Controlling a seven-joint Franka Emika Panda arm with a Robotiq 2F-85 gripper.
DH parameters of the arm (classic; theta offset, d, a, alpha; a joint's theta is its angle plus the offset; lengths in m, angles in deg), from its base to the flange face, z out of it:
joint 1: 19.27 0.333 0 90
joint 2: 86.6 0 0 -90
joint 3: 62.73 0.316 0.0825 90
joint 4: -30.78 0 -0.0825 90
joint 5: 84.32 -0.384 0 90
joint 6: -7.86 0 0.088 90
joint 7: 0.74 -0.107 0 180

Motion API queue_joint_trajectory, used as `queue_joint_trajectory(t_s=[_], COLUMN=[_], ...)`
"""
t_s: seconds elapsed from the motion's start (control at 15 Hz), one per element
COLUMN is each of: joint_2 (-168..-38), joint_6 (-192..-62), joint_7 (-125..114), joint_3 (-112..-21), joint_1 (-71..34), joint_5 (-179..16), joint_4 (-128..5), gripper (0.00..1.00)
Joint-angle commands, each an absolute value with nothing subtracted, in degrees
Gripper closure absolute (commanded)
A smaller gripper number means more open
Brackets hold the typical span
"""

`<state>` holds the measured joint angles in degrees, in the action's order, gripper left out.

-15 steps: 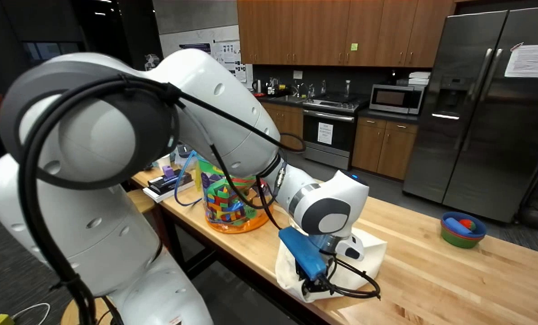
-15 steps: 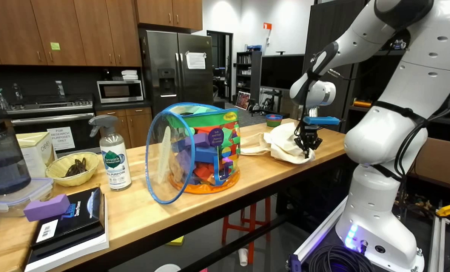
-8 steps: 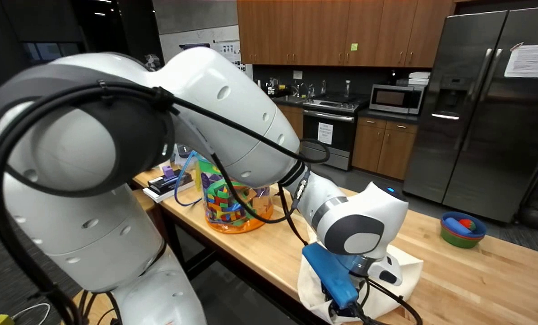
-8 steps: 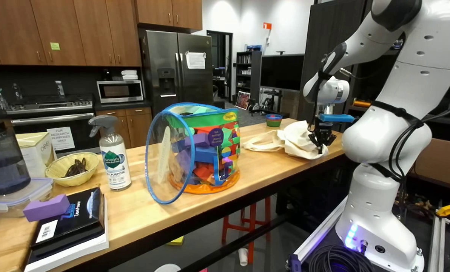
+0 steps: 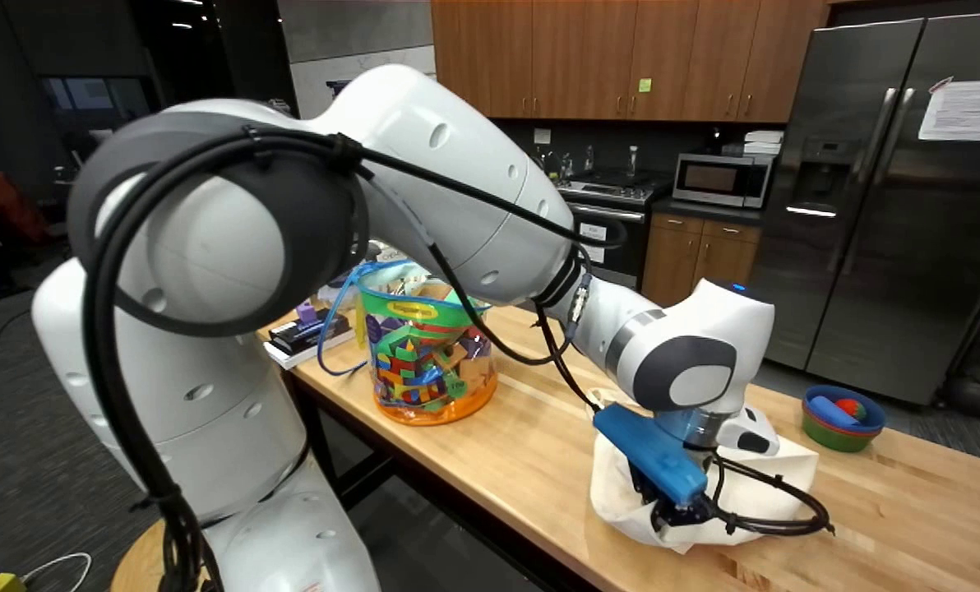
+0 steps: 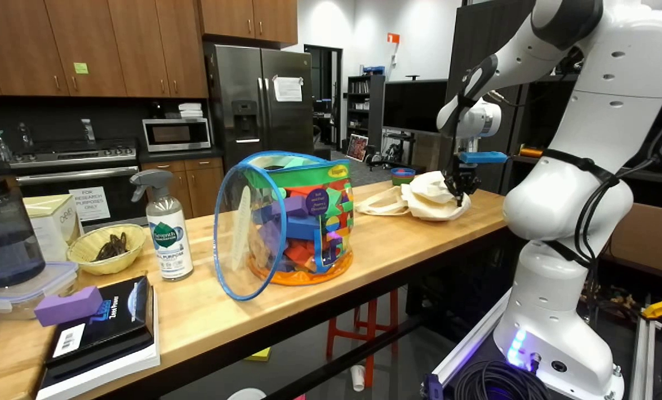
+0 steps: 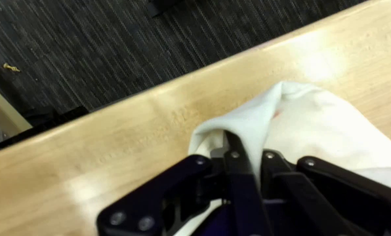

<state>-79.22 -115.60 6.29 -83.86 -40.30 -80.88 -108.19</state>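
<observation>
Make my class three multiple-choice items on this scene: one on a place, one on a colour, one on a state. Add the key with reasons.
1. Where does the spray bottle stand?
A) On the floor
B) Between the yellow basket and the clear tub
C) Inside the microwave

2. What colour is the tub's base?
A) Black
B) White
C) Orange

3. What state is the gripper in?
A) Shut on the cream cloth
B) Wide open, holding nothing
C) Shut on a red block

1 B: an exterior view shows the basket on one side, the tub on the other.
2 C: both exterior views show an orange band round the tub's foot.
3 A: the wrist view shows a fold of cloth pinched between the fingers.
</observation>
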Motion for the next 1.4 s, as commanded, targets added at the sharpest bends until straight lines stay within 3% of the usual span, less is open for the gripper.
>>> queue_joint_trajectory(t_s=[0.0,1.33], joint_2=[-81.72,-95.83], joint_6=[-114.96,-113.16], joint_7=[6.33,7.39], joint_3=[-81.87,-71.87], joint_1=[-38.22,-29.38], joint_5=[-80.23,-80.42], joint_4=[-103.11,-79.43], gripper=[0.99,0.99])
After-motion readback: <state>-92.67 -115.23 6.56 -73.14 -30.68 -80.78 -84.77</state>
